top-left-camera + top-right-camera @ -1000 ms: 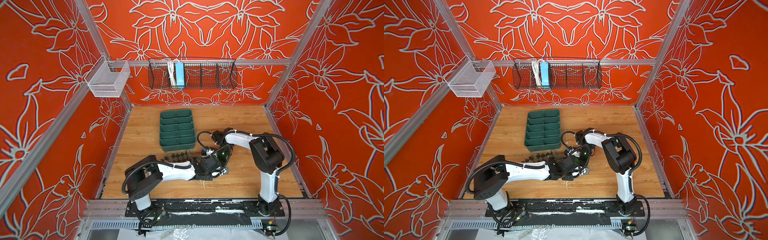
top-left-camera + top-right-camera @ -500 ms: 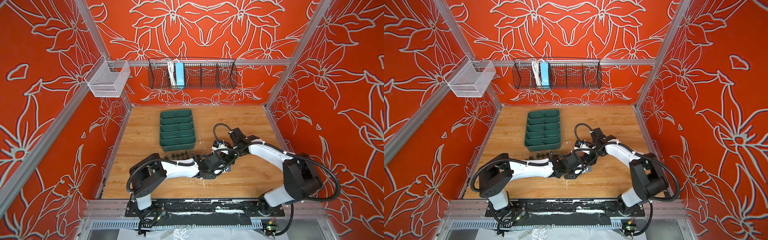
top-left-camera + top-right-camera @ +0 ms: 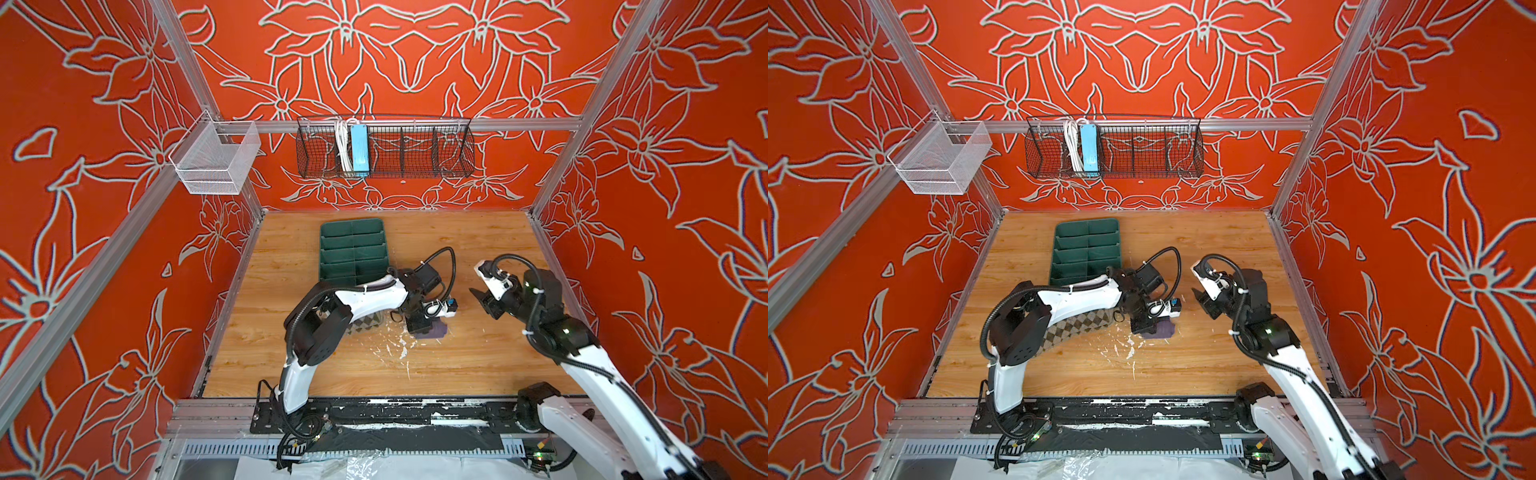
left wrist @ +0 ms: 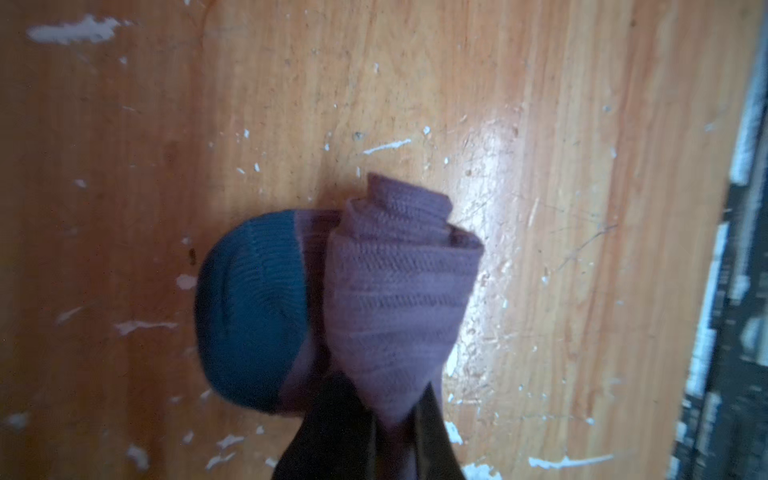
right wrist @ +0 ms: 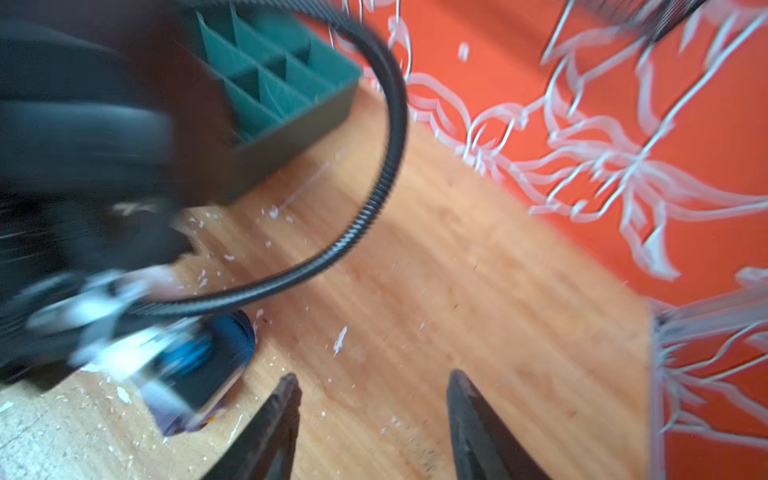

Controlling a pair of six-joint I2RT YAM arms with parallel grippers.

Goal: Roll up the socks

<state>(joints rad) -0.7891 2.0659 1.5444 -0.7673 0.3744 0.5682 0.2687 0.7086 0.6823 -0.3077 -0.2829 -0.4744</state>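
A green divided tray (image 3: 352,249) is sitting on a scuffed wooden tabletop (image 3: 457,365), and everything here is being placed against it. The left gripper (image 4: 388,415) is reaching down just past the tray's near right corner. Its jaws are pressing narrowly together on the purple sock (image 4: 395,291). In the left wrist view this sock is showing as a loose cone of rolled purple knit. Its teal end (image 4: 253,307) is lying flat on the wood beside the roll. The beige argyle sock (image 3: 1075,328) is lying stretched out on the wood just in front of the tray's near edge, partly hidden under the left arm (image 3: 1075,297). One end is lying close to the purple sock, but it cannot be told whether the two are touching. The right gripper (image 5: 372,376) is hovering well to the right of the tray, above the wood. Its jaws are standing wide apart and holding nothing.
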